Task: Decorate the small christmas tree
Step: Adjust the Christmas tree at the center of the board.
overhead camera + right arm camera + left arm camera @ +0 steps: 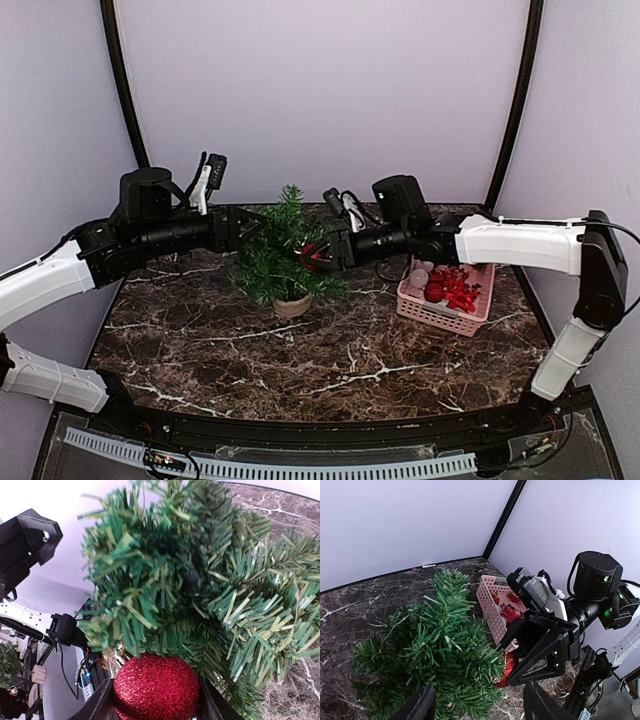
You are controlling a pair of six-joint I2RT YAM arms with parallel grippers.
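Note:
The small christmas tree (283,250) stands on its tan base (292,305) at the middle of the marble table (300,360). My right gripper (318,255) presses in from the tree's right side, shut on a red glitter ball (156,687) that fills the gap between its fingers. The ball (507,667) touches the lower right branches of the tree (435,635). My left gripper (480,705) is open, its fingers straddling the tree's left side. Foliage brushes one finger and the other stands apart from it.
A pink plastic basket (445,300) holding red and white ornaments sits on the table to the right of the tree, under the right arm. The basket (490,600) also appears behind the tree in the left wrist view. Pale walls close in the back.

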